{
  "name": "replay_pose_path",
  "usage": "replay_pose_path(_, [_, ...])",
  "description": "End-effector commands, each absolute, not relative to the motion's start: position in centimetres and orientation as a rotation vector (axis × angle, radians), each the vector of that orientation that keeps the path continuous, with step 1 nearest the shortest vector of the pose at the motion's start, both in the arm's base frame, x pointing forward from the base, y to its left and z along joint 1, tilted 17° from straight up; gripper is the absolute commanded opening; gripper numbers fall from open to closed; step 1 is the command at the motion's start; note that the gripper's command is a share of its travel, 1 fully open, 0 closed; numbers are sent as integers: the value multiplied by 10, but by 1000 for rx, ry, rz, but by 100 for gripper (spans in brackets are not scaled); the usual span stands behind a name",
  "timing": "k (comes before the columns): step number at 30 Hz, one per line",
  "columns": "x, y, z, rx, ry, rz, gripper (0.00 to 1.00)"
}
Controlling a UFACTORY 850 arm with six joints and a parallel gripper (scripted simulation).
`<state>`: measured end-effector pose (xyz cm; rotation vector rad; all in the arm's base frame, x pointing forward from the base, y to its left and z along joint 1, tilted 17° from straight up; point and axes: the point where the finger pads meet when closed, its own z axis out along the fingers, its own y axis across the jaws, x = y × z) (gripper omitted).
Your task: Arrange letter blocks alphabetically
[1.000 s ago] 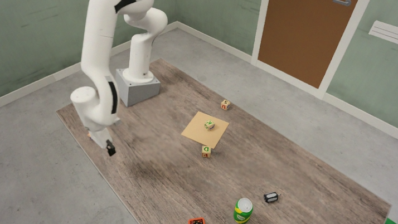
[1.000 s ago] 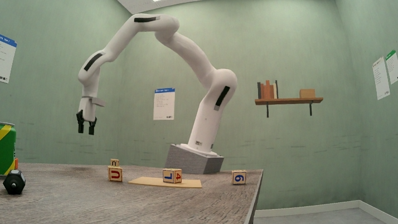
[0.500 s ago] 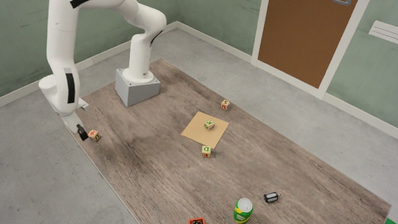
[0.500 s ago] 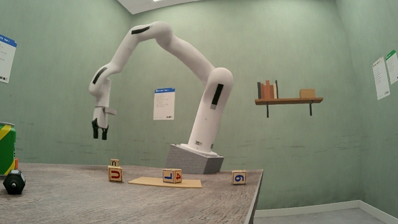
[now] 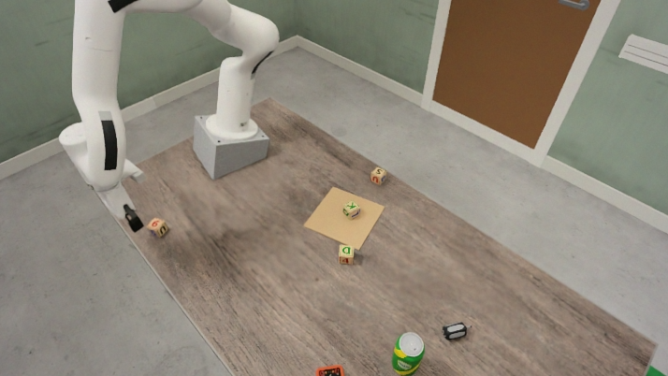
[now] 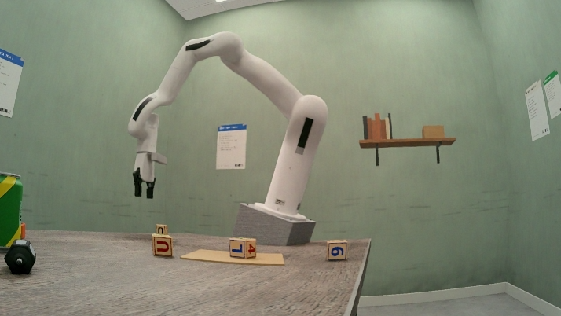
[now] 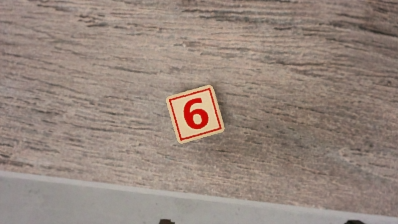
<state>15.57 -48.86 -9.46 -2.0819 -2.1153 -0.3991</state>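
My gripper (image 5: 131,218) (image 6: 143,192) is open and empty, hanging well above the table. Only its fingertips show at the bottom edge of the wrist view. A block with a red 6 on top (image 5: 158,226) (image 6: 337,250) (image 7: 195,114) lies below it near the table's edge, off the mat. The tan mat (image 5: 327,224) (image 6: 204,256) lies mid-table. A block with a green X on top (image 5: 351,209) (image 6: 243,248) sits on the mat. A block with a green D on top (image 5: 346,253) (image 6: 162,244) lies just off the mat's near corner. A block with an S on top (image 5: 378,176) (image 6: 161,229) lies beyond the mat, off it.
A green and yellow can (image 5: 408,353) (image 6: 9,210), a small black object (image 5: 455,330) (image 6: 20,257) and an orange object (image 5: 329,370) stand at the table's far end from the robot's base (image 5: 230,150). The table edge runs close beside the 6 block, with grey floor (image 7: 100,200) past it.
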Motion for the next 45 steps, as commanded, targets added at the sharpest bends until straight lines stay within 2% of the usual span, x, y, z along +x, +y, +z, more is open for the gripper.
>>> replay_pose_path(1, [156, -490, -94, -2084, -2117, -397, 100])
replay_pose_path(35, [159, -490, -93, -2081, -2120, -397, 100])
replay_pose_path(45, [292, -468, -61, -1955, -2270, -371, 100])
